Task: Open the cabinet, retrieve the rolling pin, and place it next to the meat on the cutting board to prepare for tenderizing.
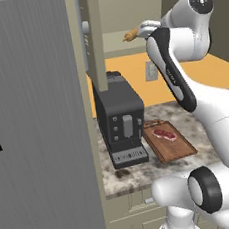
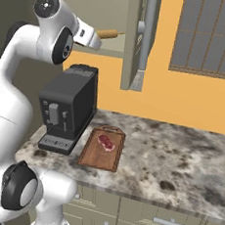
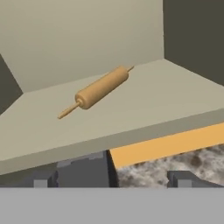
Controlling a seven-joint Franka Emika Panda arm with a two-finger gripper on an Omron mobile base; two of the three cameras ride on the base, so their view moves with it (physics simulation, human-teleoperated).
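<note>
The two-finger gripper (image 3: 113, 179), fingers spread apart and empty, hovers off the front edge of the beige cabinet shelf (image 3: 175, 96) carrying the light-brown wooden rolling pin (image 3: 101, 87)

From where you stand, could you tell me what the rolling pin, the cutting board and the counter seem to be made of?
The rolling pin looks like light-brown wood with a smooth matte finish, judging by its even tan colour. The cutting board seems reddish-brown wood with a darker raised rim; no grain is clear. The counter appears to be speckled stone, perhaps granite, from its mottled grey-brown pattern.
</note>
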